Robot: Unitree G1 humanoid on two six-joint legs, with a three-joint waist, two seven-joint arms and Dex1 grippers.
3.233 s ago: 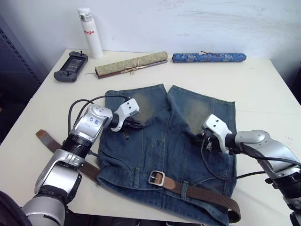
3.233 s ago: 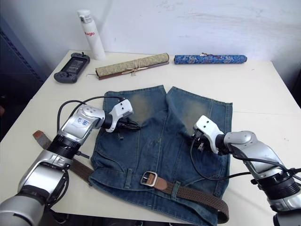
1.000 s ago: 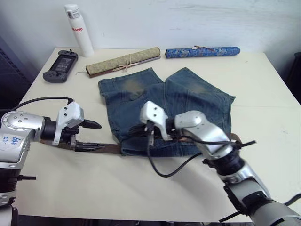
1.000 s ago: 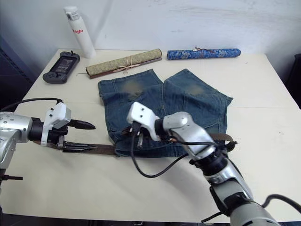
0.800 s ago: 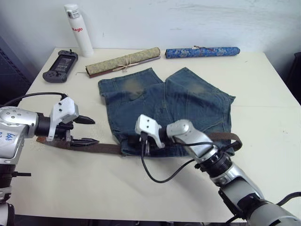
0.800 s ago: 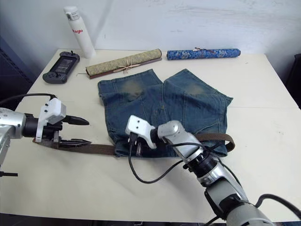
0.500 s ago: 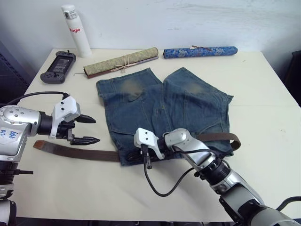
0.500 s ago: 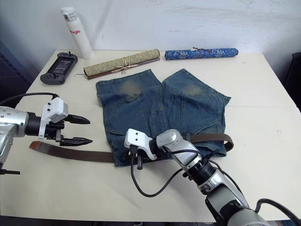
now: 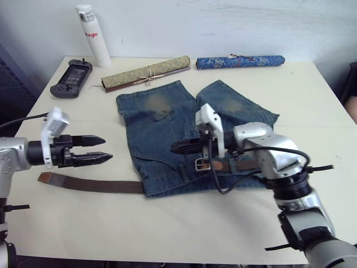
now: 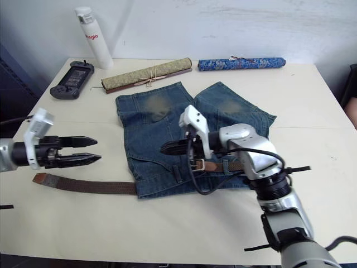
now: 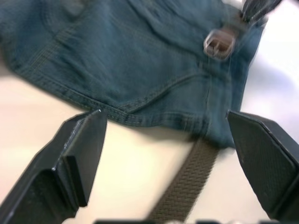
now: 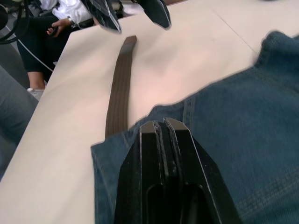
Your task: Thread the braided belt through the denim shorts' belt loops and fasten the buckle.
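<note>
- The denim shorts (image 9: 189, 134) lie flat at the centre of the frame on the table (image 9: 312, 100), waistband toward the bottom.
- The braided belt (image 9: 89, 184) runs out from under the waistband to the lower left, its tip on bare tabletop; the buckle (image 9: 201, 164) sits on the waistband, right of centre.
- The left gripper (image 9: 103, 149) hovers at the left edge above the belt's tip, fingers spread, holding nothing.
- The right gripper (image 9: 174, 147) hangs over the shorts just left of the buckle, fingers pressed together and empty.
</note>
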